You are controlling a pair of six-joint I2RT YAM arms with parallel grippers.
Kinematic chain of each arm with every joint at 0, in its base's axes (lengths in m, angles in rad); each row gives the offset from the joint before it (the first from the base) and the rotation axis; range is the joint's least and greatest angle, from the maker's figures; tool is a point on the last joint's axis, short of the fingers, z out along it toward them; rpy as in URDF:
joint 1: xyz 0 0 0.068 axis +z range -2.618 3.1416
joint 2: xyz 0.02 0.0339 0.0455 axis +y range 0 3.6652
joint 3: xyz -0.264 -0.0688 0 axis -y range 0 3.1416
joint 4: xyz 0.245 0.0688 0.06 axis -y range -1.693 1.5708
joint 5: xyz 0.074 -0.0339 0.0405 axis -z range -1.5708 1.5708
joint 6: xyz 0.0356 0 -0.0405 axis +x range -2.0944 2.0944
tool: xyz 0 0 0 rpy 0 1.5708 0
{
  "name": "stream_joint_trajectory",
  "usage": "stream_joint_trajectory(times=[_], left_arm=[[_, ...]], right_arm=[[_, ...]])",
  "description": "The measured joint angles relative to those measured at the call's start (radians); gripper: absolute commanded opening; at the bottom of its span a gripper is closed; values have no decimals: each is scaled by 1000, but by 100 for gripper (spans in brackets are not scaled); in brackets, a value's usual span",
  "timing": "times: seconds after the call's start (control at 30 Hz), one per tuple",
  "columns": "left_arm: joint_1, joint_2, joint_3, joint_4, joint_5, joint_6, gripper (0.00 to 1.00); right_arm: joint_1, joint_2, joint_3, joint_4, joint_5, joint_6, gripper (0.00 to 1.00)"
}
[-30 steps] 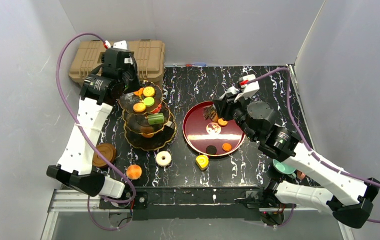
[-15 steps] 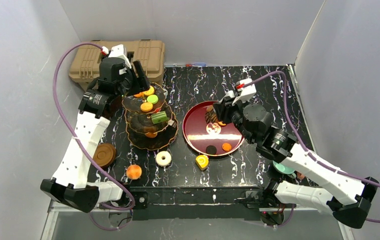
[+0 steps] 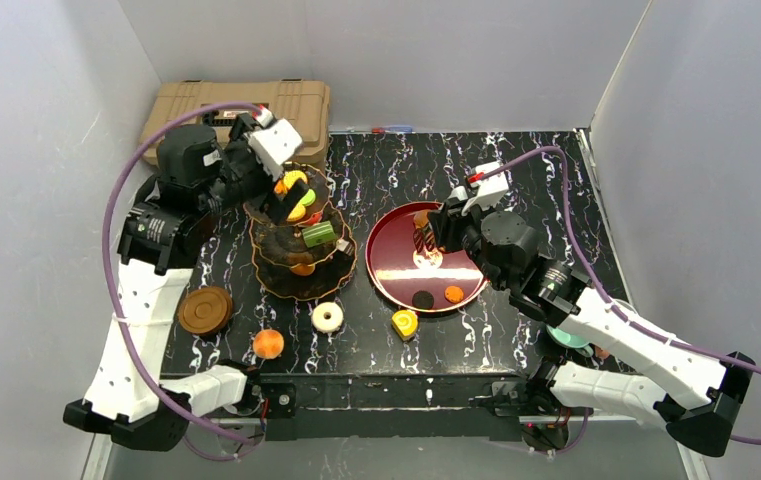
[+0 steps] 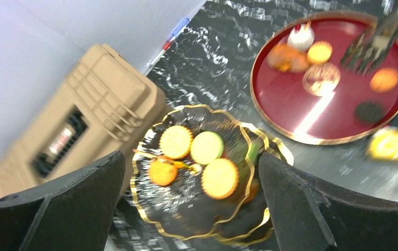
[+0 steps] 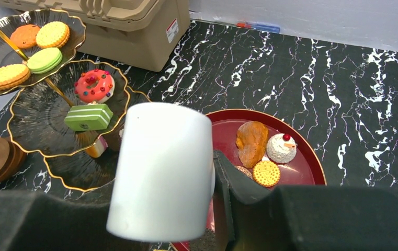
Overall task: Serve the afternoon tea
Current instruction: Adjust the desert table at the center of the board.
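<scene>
Black left gripper point(image 4: 190, 172) — shut before — now gapes above the stand point(image 4: 183, 217); right gripper point(image 3: 426, 236) grips white cup point(image 5: 160, 157).

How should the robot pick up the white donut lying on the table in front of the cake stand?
Pinch the white donut across its outer rim, coming straight down from above. It lies flat on the table, apart from the three-tier stand, so there is likely room on both sides.
</scene>
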Motion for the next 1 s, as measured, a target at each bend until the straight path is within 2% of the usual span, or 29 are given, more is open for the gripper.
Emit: stream_joint_trajectory(times=[0.1,0.2,0.4,0.57,0.73,0.87,1.0], left_arm=[[23,2,18,-92,50,287,96],[109,51,77,-209,132,517,94],[334,299,404,-426,343,911,93],[356,390,468,-650,408,1245,87],[296,422,471,-741,415,1402,80],[238,454,496,-746,426,1425,74],[232,499,554,-753,415,1435,66]], right_arm=[[0,0,0,0,0,0,37],[0,0,0,0,0,2,37],[0,0,0,0,-1,9,37],[0,-4,0,0,-1,12,37],[0,-5,0,0,-2,14,37],[0,-5,0,0,-6,17,37],[0,-6,0,0,-8,20,37]])
